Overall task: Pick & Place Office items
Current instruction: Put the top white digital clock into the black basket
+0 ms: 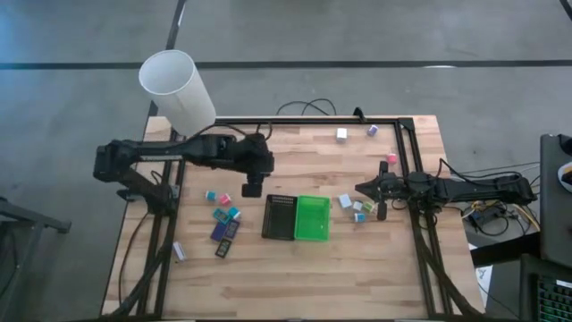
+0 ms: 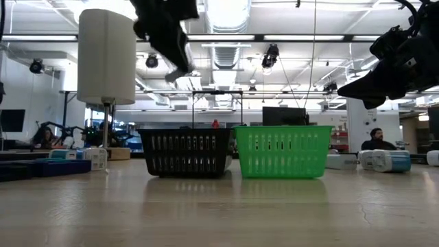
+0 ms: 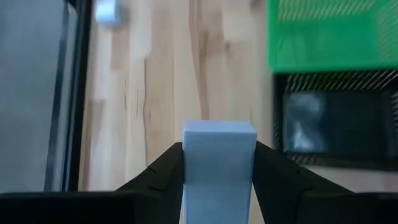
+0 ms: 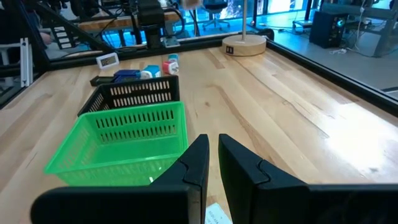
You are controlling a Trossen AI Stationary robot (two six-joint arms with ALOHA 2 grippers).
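My left gripper (image 1: 253, 187) hangs above the table between a cluster of small blocks (image 1: 222, 204) and the black tray (image 1: 280, 217). It is shut on a pale blue-white block (image 3: 219, 158) and is raised in the low view (image 2: 180, 71). My right gripper (image 1: 381, 211) is shut and empty. It hovers next to a second cluster of white and teal blocks (image 1: 356, 207), right of the green tray (image 1: 313, 219). Flat dark-blue rectangles (image 1: 223, 236) lie near the left cluster. More blocks (image 1: 341, 134) sit by the far edge. My left gripper pinches the pale block (image 3: 219, 143) between its two fingers (image 3: 166, 171), one on each opposite side face. The block's free end sticks out past the fingertips. It is lifted clear of the table, with bare wood showing beneath it.
The tall white lampshade (image 1: 177, 88) stands at the far left corner on a round wooden base (image 4: 244, 43). The black frame rails (image 1: 407, 152) run along the table's sides. Both trays stand side by side mid-table. Bare wood lies toward the near edge (image 1: 295, 286).
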